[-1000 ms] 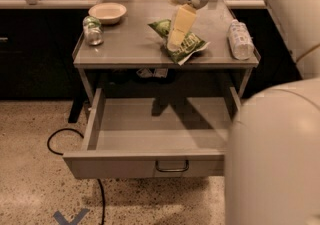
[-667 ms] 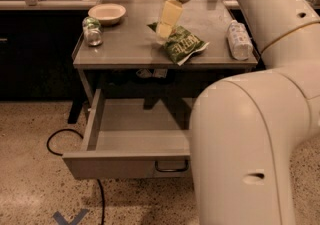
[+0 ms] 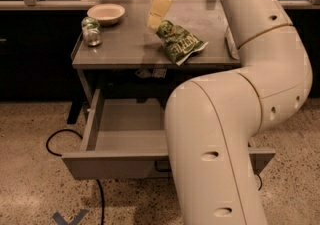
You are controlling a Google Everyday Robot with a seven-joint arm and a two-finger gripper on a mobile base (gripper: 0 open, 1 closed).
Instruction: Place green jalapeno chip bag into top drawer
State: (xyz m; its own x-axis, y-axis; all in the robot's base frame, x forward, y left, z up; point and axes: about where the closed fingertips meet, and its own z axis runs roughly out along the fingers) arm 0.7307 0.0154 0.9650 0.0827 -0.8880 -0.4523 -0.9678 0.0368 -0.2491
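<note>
The gripper (image 3: 154,17) hangs at the end of the green jalapeno chip bag (image 3: 179,43) nearest the can (image 3: 91,33). I cannot tell whether it is touching the bag or clamped on it. The bag lies on the table (image 3: 120,51), with the top drawer (image 3: 110,165) pulled open below and in front of it.

Risks noted:
- A hold on one glossy corner may slip during carrying.
- The robot's arm (image 3: 225,134), in front of the bag, covers the drawer's right half.

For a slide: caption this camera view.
Hand at the end of green jalapeno chip bag on the table; top drawer open below.
</note>
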